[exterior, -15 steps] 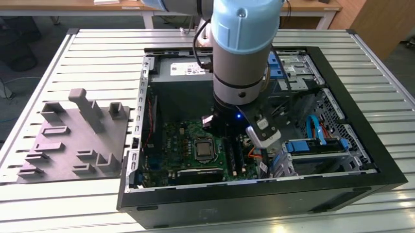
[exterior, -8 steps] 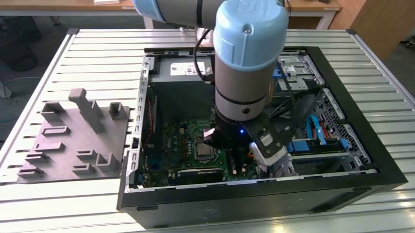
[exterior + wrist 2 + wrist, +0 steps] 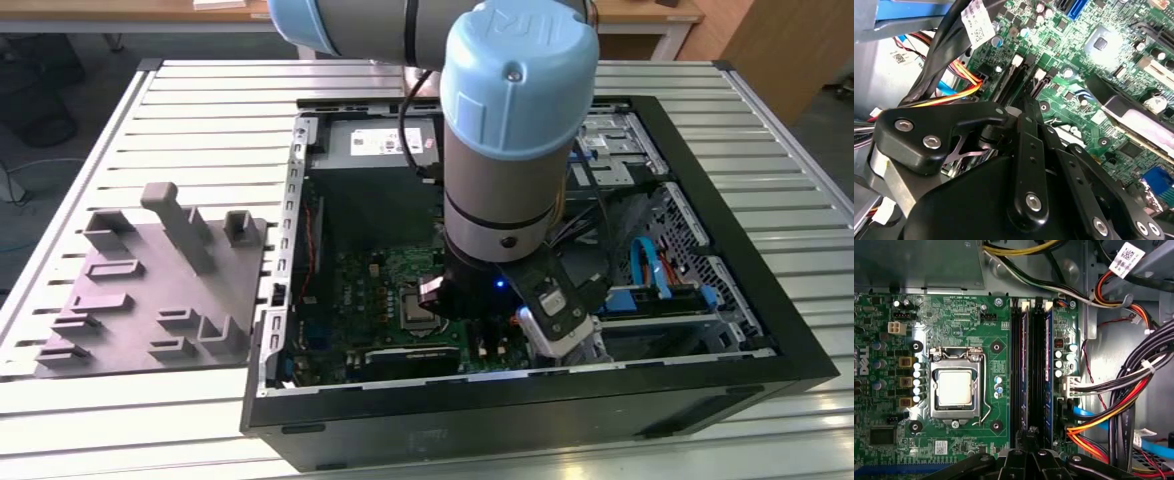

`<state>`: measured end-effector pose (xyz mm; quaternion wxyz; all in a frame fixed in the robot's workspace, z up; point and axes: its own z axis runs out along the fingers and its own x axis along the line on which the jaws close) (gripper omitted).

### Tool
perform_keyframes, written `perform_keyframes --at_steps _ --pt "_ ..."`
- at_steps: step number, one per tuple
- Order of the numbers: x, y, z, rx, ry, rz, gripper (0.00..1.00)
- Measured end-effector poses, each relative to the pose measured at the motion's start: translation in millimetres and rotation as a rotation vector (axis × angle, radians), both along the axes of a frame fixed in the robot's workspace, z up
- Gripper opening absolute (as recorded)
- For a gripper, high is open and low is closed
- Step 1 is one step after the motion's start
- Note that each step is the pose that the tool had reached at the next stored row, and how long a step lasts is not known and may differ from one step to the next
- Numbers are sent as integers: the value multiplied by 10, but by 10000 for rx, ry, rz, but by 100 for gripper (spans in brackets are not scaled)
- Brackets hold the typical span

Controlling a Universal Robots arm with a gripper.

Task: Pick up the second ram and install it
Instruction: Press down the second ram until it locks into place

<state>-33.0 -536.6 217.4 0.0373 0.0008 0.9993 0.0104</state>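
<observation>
From my desk, the gray tray (image 3: 147, 290) sat on the table outside the computer case (image 3: 534, 405), on the exterior view's left, with no strip standing in it that I could make out. The arm (image 3: 514, 130) reached straight down into the case, over the motherboard (image 3: 954, 315) on its floor.

In the first wrist view the gripper (image 3: 1031, 431) hung right above the memory slots inside the case. Its fingers (image 3: 1029, 436) were drawn together into one tip. That tip pinched nothing, though I could not tell whether it pressed on a board's edge. The second ram (image 3: 1024, 370), as I judged it, stood upright in a slot directly under that tip, with another strip (image 3: 1048, 365) in a slot just beside it.

My worry was a half-seated board. If one end sat higher than the other, a downward push would bend it or strain the slot. A tip slightly off line would press on the slot wall instead. The cable bundle (image 3: 1114, 405) lay along the case wall near the slots, so a sideways drift could have snagged it.
</observation>
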Motion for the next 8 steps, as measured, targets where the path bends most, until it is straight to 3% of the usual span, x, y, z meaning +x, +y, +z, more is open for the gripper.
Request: perform_keyframes --at_steps 2,6,8 --pt "0 -1 11 -30 0 2 10" --pt "0 0 158 -38 1 1 10" --pt "0 25 175 -103 -1 0 10"
